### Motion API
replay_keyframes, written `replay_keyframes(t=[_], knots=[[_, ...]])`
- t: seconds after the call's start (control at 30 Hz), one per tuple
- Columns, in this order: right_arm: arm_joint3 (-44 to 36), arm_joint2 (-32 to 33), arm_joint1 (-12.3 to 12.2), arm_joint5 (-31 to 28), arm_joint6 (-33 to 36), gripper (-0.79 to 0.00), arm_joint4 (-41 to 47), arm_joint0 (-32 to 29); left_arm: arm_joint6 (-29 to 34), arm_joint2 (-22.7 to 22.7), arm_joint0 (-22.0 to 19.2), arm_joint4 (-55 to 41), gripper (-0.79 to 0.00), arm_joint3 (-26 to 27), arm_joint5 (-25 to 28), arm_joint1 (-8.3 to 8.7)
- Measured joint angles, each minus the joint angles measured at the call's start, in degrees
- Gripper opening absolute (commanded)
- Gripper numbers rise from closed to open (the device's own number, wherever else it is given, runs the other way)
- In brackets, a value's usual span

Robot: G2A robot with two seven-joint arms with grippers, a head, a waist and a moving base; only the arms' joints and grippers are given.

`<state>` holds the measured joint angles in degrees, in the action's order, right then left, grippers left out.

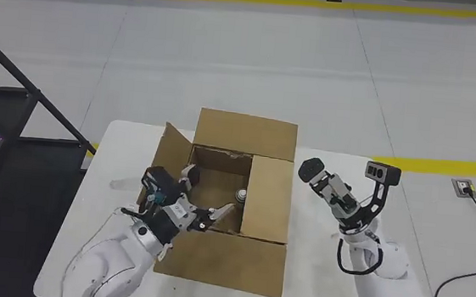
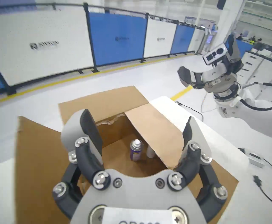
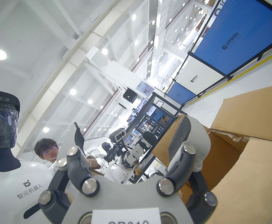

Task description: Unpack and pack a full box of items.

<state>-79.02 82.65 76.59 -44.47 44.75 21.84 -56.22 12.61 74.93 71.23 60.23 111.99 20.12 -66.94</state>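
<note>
Where the box sits: cardboard box (image 1: 228, 263) in the middle of the bench (image 1: 307, 240), its flaps spread open.
Contents: spray can (image 2: 136, 149) upright on the box floor, with a white bottle (image 2: 150, 152) just beside it, partly hidden by a flap.
Left gripper (image 2: 137, 118): spread wide, holding nothing, above the box's near edge and aimed at the can.
Right gripper (image 3: 130, 123): spread wide, holding nothing, raised beside the box and apart from it.
Progress: two items inside and much bare floor (hardly a full box), so unpacking is probably nearly done or packing barely begun. I cannot tell which.
</note>
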Motion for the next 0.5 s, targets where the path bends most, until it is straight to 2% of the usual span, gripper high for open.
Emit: replay_keyframes(t=[0.13,0.37,0.5], knots=[[0.0,0.0,0.0,0.0,0.0,0.000,0.0,0.0,-2.2,0.3,0.4,1.0,0.000,0.2,-0.1,0.02],[-0.2,0.1,0.0,0.1,-0.3,0.000,-0.3,-0.1,-2.0,0.2,0.5,0.7,0.000,0.0,-0.3,-0.01],[-2.6,1.4,0.0,0.5,-7.1,0.000,-6.2,-0.7,0.8,-1.6,-1.3,-5.4,0.000,-2.6,-5.1,-0.72]])
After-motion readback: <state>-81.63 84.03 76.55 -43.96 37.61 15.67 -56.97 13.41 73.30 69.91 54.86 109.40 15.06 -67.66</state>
